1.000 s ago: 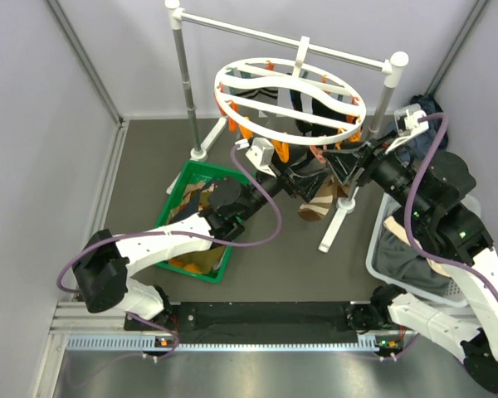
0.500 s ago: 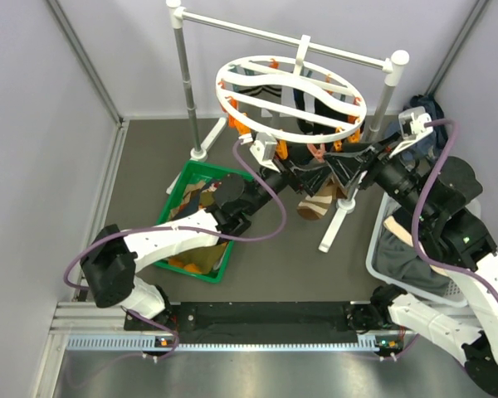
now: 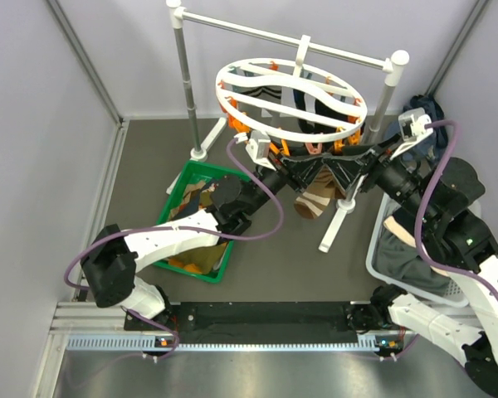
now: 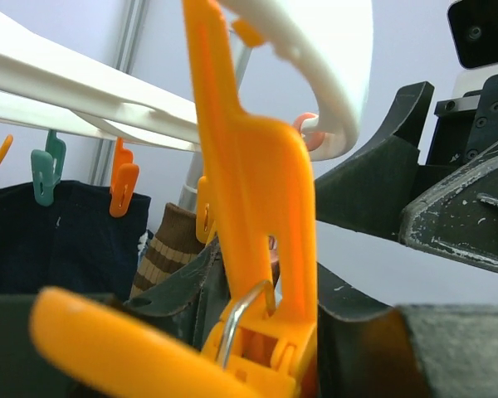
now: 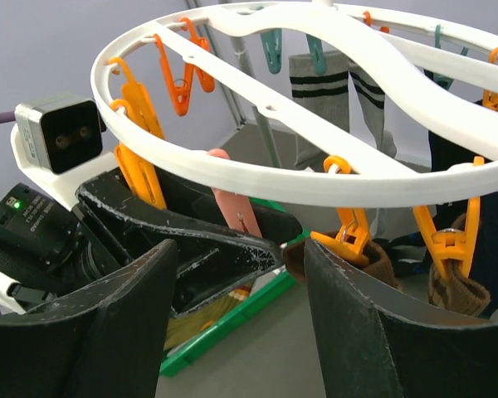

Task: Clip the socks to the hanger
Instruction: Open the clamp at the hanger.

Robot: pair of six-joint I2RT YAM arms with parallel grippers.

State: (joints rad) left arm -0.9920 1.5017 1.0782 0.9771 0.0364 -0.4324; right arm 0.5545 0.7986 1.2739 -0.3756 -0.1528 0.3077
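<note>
Left end effector (image 4: pixel 232 356) is clamping an orange clip (image 4: pixel 249 207) under the near rim of the hanger (image 5: pixel 257 176). Right end effector (image 5: pixel 241 265) is hovering just beside it, fingers apart. Brown striped sock (image 3: pixel 314 203) is hanging just below both.

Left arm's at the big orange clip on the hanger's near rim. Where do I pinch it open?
Pinch the orange clip across its two splayed arms, just above the wire spring, coming from below the hanger: it hangs from the rim, so its handles likely sit uppermost.
</note>
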